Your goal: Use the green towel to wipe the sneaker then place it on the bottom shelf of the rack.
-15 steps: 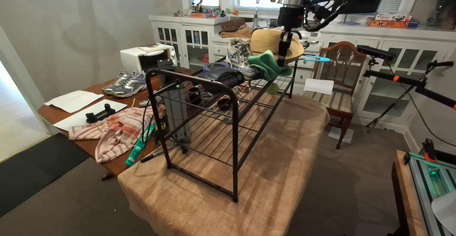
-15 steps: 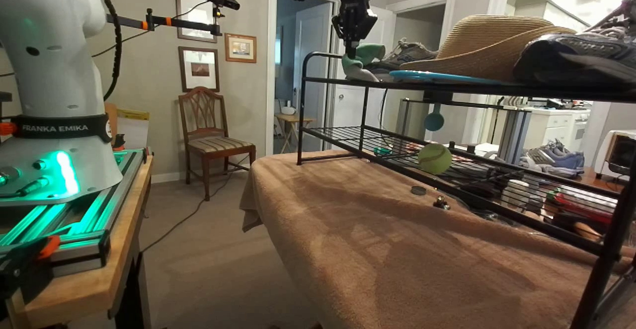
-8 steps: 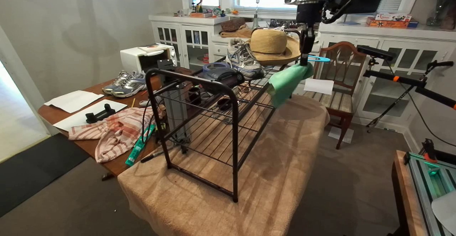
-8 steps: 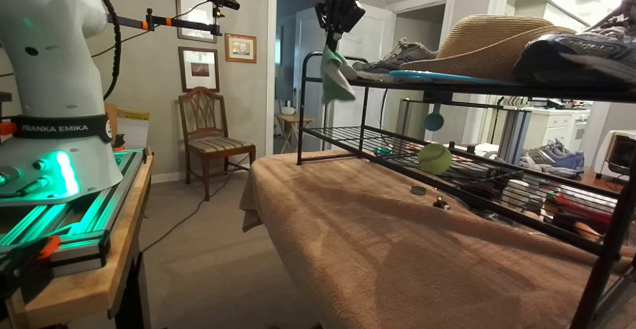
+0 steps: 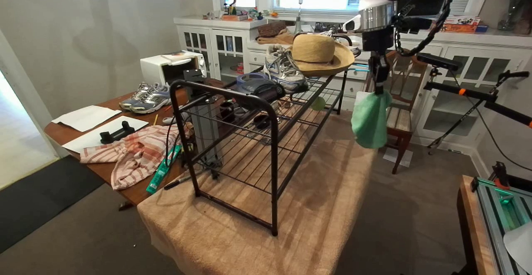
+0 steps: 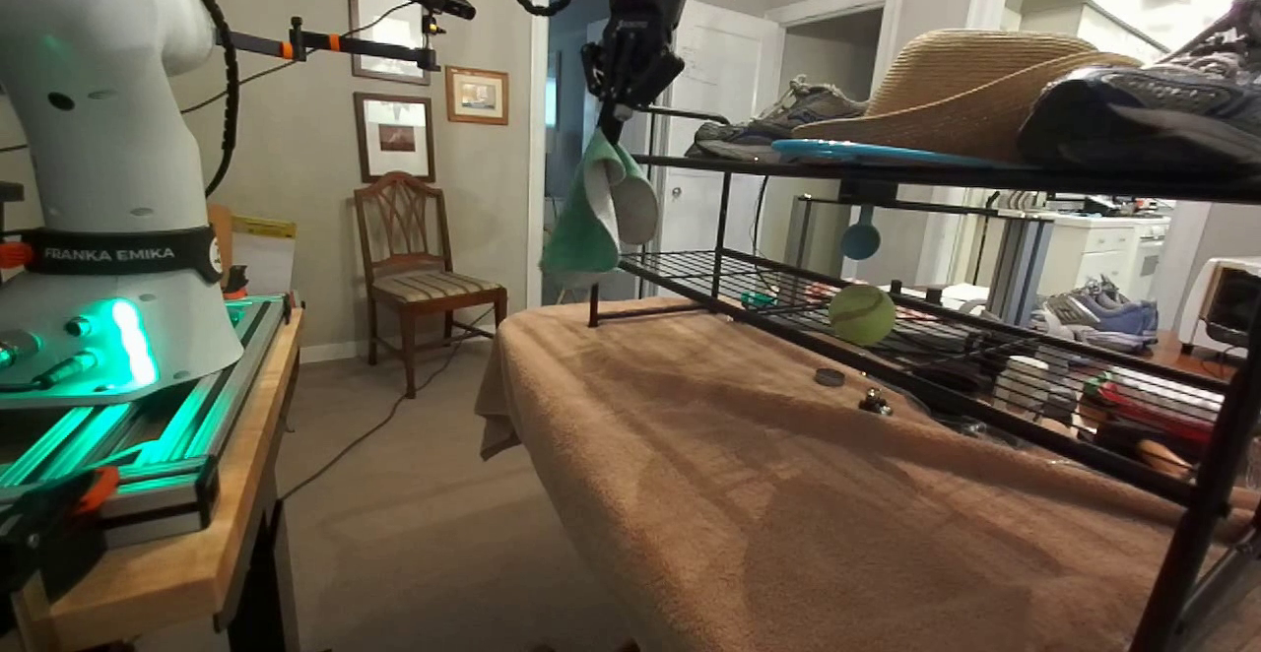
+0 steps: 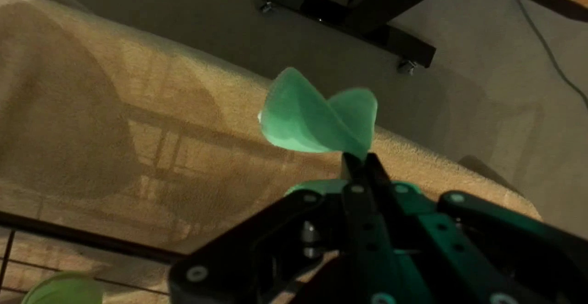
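My gripper (image 5: 378,91) is shut on the green towel (image 5: 371,121), which hangs down beside the rack's long side. The towel also shows in an exterior view (image 6: 581,228) and in the wrist view (image 7: 308,120), where the fingertips (image 7: 360,158) pinch it. A grey and white sneaker (image 5: 284,73) sits on the top of the black rack (image 5: 274,158), apart from the towel; it also shows in an exterior view (image 6: 798,115). The rack's wire bottom shelf (image 6: 660,266) lies below and beside the hanging towel, at the far end in that view.
A straw hat (image 5: 314,48), another sneaker (image 6: 1143,120) and a blue ring (image 6: 857,151) lie on the rack top. A tennis ball (image 6: 862,315) is on the bottom shelf. A tan cloth (image 6: 690,494) covers the table. A chair (image 6: 424,268) stands beyond.
My gripper has drawn the towel off the rack top, away from the sneaker and out past the rack's long side. The bunched towel now hangs loose.
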Available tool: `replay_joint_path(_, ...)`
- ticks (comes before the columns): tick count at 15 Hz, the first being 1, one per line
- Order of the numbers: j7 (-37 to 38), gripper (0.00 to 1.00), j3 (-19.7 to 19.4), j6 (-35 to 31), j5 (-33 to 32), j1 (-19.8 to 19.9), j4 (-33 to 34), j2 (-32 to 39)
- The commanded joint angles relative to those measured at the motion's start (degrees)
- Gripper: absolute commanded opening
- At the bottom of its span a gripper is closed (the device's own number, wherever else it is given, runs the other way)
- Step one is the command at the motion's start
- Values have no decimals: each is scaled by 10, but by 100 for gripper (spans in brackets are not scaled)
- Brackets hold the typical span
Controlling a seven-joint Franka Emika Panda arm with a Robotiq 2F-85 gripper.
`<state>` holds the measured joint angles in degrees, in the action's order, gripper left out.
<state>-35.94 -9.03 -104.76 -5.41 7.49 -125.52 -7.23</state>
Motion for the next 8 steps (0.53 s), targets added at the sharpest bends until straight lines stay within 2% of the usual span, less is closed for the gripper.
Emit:
replay_joint_path(1,23,1,-4,-55,-21,2,-103,-73)
replay_joint_path(3,53,1,-10,-151,-14,4,-167,-108)
replay_joint_path(6,128,1,-16,-246,-16,14,-220,-115)
replay_joint_path(8,156,1,-19,-344,-28,21,-247,-105)
